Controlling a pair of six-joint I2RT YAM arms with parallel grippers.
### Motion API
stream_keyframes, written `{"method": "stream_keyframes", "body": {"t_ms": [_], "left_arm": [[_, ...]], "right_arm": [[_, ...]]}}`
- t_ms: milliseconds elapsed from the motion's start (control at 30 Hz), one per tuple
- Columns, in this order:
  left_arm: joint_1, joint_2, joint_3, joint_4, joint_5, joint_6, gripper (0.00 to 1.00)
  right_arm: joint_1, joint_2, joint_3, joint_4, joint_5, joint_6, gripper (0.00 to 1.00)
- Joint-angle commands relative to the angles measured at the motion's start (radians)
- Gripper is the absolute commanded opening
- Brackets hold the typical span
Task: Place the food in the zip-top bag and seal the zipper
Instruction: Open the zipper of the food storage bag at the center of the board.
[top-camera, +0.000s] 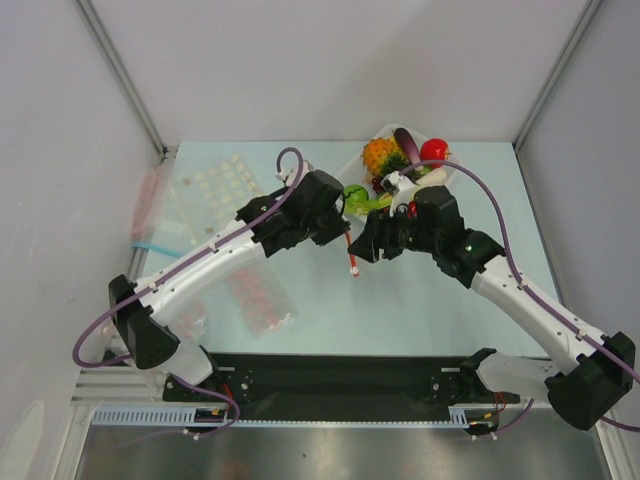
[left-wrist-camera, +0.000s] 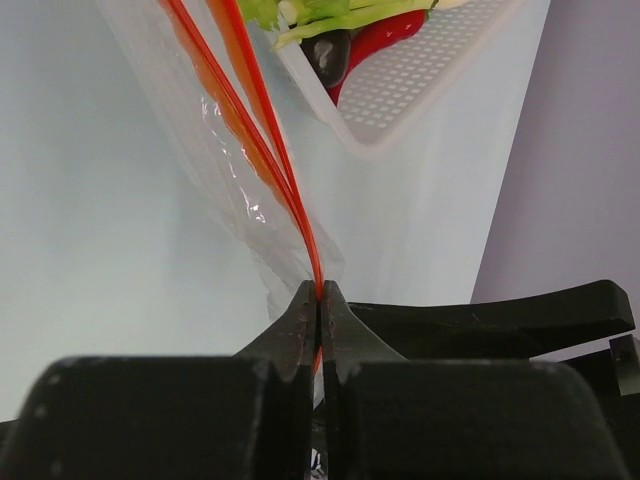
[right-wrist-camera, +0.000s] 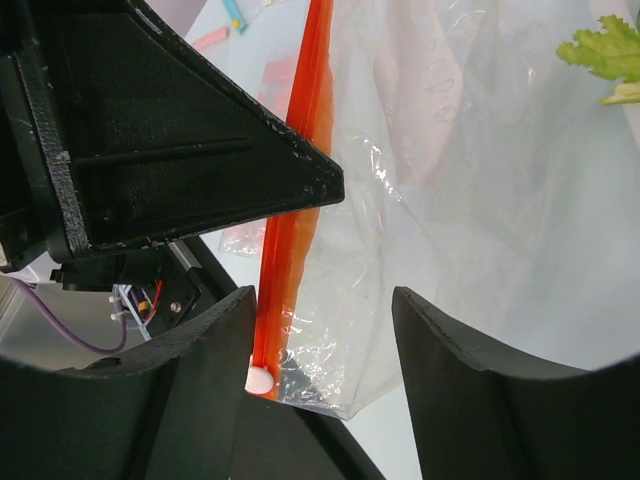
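My left gripper (top-camera: 344, 228) (left-wrist-camera: 318, 292) is shut on the orange-red zipper (left-wrist-camera: 262, 130) of the clear zip-top bag (left-wrist-camera: 225, 190) and holds it off the table. The strip hangs down in the top view (top-camera: 350, 252). My right gripper (top-camera: 369, 241) (right-wrist-camera: 325, 310) is open, with the bag's lower corner (right-wrist-camera: 400, 250) and the zipper (right-wrist-camera: 290, 215) between its jaws, the strip against the left finger. The orange pineapple (top-camera: 380, 156), red fruit (top-camera: 434, 150) and green fruit (top-camera: 355, 193) lie in the white basket (top-camera: 445, 172) behind the grippers.
A dark eggplant (top-camera: 406, 139) and a red chili (left-wrist-camera: 385, 32) share the basket (left-wrist-camera: 430, 90). A sheet of white dots (top-camera: 222, 185) and a packet of pink-red dots (top-camera: 256, 296) lie at the left. Grey walls and metal posts enclose the table.
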Motion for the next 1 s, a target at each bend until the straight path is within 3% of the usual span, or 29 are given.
{"method": "stream_keyframes", "body": {"t_ms": [0, 233, 333, 467, 700, 733, 800, 833, 900, 933, 967], "left_arm": [[-0.013, 0.008, 0.055, -0.008, -0.009, 0.017, 0.03], [-0.019, 0.026, 0.078, -0.016, -0.007, 0.022, 0.03], [-0.020, 0.032, 0.082, -0.019, -0.006, 0.025, 0.04], [-0.022, 0.037, 0.086, -0.023, -0.004, 0.028, 0.05], [-0.022, 0.040, 0.093, -0.025, 0.001, 0.031, 0.10], [-0.022, 0.040, 0.093, -0.023, 0.001, 0.032, 0.14], [-0.022, 0.035, 0.092, -0.019, 0.004, 0.045, 0.32], [-0.022, 0.035, 0.093, -0.020, -0.002, 0.051, 0.48], [-0.022, 0.024, 0.101, -0.037, -0.016, 0.063, 0.60], [-0.020, 0.020, 0.104, -0.045, -0.034, 0.075, 0.74], [-0.020, 0.012, 0.104, -0.051, -0.042, 0.085, 0.78]], "right_arm": [[0.010, -0.034, 0.002, 0.015, 0.028, -0.025, 0.63], [0.014, -0.005, 0.004, -0.012, 0.037, -0.030, 0.57], [0.013, -0.016, 0.001, -0.016, 0.061, -0.032, 0.49], [0.013, -0.031, -0.008, -0.008, 0.074, -0.028, 0.28], [0.013, -0.019, -0.004, -0.020, 0.087, -0.030, 0.05], [0.013, -0.019, -0.002, -0.017, 0.087, -0.030, 0.03], [0.013, -0.019, -0.002, -0.019, 0.093, -0.027, 0.00], [0.013, -0.020, -0.004, -0.019, 0.096, -0.022, 0.00], [0.013, -0.020, -0.005, -0.019, 0.096, -0.018, 0.00], [0.010, -0.023, -0.005, -0.019, 0.096, -0.015, 0.00], [0.011, -0.023, -0.005, -0.017, 0.094, -0.007, 0.00]]}}
